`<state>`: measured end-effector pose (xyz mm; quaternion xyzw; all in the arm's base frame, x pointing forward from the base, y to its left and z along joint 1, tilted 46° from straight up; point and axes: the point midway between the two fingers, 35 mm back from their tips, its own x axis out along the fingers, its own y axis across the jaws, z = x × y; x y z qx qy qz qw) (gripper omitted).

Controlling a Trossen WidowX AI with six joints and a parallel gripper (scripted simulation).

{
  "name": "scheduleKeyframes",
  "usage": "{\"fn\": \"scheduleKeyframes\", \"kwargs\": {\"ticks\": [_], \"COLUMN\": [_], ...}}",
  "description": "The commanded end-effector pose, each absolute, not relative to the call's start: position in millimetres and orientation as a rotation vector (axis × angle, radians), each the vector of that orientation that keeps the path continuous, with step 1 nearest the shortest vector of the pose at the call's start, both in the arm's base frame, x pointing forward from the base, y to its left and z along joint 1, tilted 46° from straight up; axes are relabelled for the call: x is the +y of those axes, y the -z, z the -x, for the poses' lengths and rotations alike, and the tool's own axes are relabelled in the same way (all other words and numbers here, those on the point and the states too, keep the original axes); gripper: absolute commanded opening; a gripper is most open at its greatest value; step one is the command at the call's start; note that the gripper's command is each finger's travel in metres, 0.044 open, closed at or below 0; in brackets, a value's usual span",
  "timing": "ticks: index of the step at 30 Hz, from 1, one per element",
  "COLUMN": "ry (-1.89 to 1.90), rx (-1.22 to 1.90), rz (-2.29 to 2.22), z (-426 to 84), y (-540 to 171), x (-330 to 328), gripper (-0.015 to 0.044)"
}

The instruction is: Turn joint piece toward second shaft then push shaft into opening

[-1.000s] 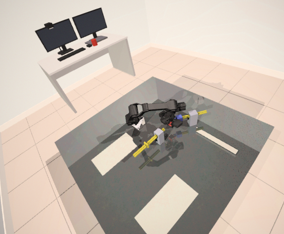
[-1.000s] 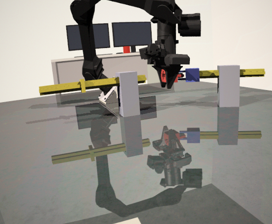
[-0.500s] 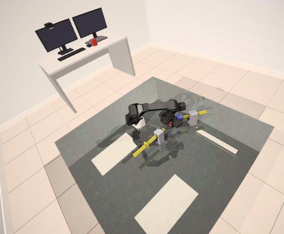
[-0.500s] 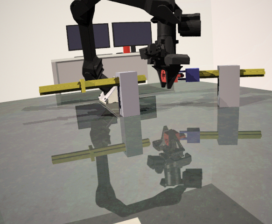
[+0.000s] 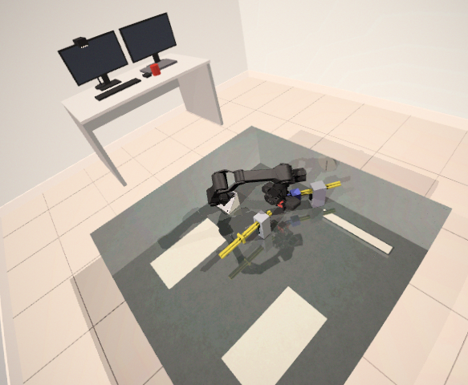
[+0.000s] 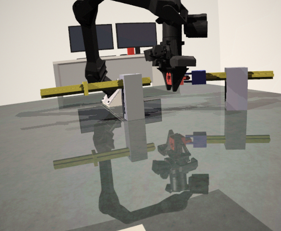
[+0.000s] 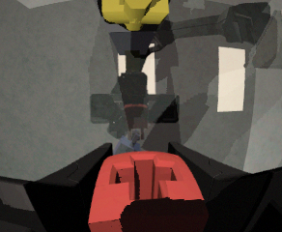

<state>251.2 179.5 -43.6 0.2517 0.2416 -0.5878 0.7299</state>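
1. One red joint piece (image 5: 280, 204) (image 6: 168, 78) (image 7: 146, 181) sits between my part-open gripper's (image 5: 286, 203) (image 6: 172, 88) (image 7: 140, 147) fingers, clamped so I can steer its hinges.
2. Its opening seemingly faces the left yellow shaft (image 5: 241, 237) (image 6: 102, 85) (image 7: 135, 12), which waits apart, needing that alignment.

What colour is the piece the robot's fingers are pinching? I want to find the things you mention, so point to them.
Red; the joint piece (image 5: 280, 204) (image 6: 168, 78) (image 7: 153, 186) shows best in the wrist view.

Two blocks (image 5: 318, 194) (image 6: 236, 89), two shafts (image 5: 236, 243) (image 6: 60, 90), two monitors (image 5: 148, 38) (image 6: 136, 35).
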Motion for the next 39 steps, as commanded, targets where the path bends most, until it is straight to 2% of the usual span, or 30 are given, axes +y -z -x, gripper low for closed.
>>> {"fn": "scheduleKeyframes", "kwargs": {"ticks": [1, 28, 33, 36, 39], "ry": [1.294, 1.269, 1.269, 1.269, 1.269], "rx": [0.532, 0.602, 0.602, 0.602, 0.602], "rz": [-0.554, -0.574, -0.574, -0.574, -0.574], "z": [-251.2, -253.4, -253.4, -253.4, -253.4], "y": [43.6, 45.7, 45.7, 45.7, 45.7], "x": [179.5, 177.9, 177.9, 177.9, 177.9], "gripper": [0.0000, 0.0000, 0.0131, 0.0147, 0.0226]}}
